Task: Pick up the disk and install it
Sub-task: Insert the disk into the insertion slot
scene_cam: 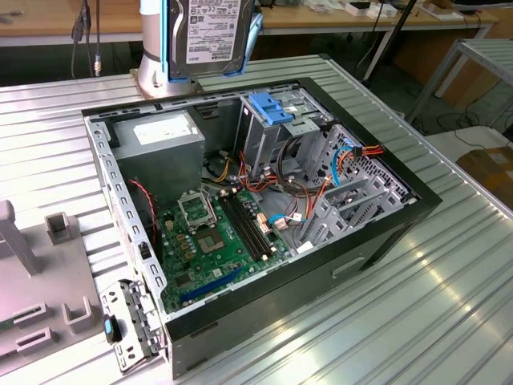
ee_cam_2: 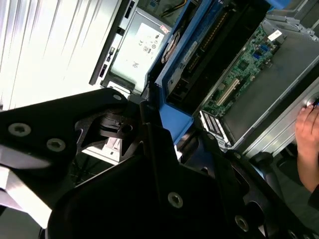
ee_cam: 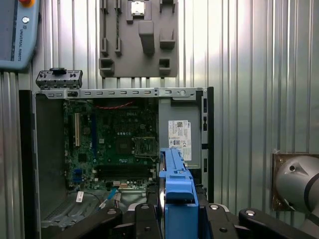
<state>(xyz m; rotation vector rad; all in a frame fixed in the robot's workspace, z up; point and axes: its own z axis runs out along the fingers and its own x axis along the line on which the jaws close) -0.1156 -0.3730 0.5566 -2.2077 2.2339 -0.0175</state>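
Gripper (ee_cam: 175, 215) is clamped on the disk (scene_cam: 210, 32), gripping its blue rails above the case (scene_cam: 264, 317). The disk looks stiff, heavy and shock-sensitive.

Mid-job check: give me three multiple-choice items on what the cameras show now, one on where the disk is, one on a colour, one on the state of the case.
1. Where is the disk?
A) lying flat on the table
B) held in the air near the computer case
C) seated in a drive bay

2. What colour is the carrier rail framing the disk?
A) red
B) yellow
C) blue

3. How is the computer case?
A) open, with the motherboard exposed
B) shut by its side panel
C) covered with a cloth

Answers:
1 B: the exterior view shows it aloft, and the first wrist view shows it clamped in the end effector.
2 C: the rail is bright blue in both wrist views.
3 A: the green board lies bare in the exterior view.
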